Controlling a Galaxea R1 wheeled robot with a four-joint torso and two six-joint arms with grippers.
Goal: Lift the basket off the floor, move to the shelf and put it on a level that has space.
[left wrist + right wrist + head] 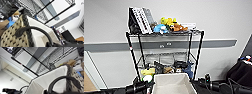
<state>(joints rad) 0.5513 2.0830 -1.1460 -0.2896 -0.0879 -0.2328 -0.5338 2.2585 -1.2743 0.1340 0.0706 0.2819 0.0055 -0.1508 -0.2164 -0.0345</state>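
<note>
White wall with a grey band (224, 43) runs behind the shelf (197, 53), a black wire rack standing square ahead in the head view. Its top tier carries books (141, 18) at the left edge and plush toys (170, 25) from the middle toward the right edge. The level (167, 53) below that is a bare wire grid. Lower down, a cluttered tier holds yellow, dark and blue items.

The basket (172, 83) is raised off the floor, in front of the rack and centred on it, its off-white lining facing up and its far rim overlapping the cluttered tier in the head view. The two arms flank it, the left arm (137, 87) at its left side and the right arm (211, 85) at its right side.

In the left wrist view the basket's woven side (9, 36) with dark braided rim and a dark arched handle (37, 30) shows large, rack posts beyond. In the right wrist view the lining (47, 80), rim and a second handle (65, 80) show the same way. Both grippers' fingers are closed on the basket's handles
</note>
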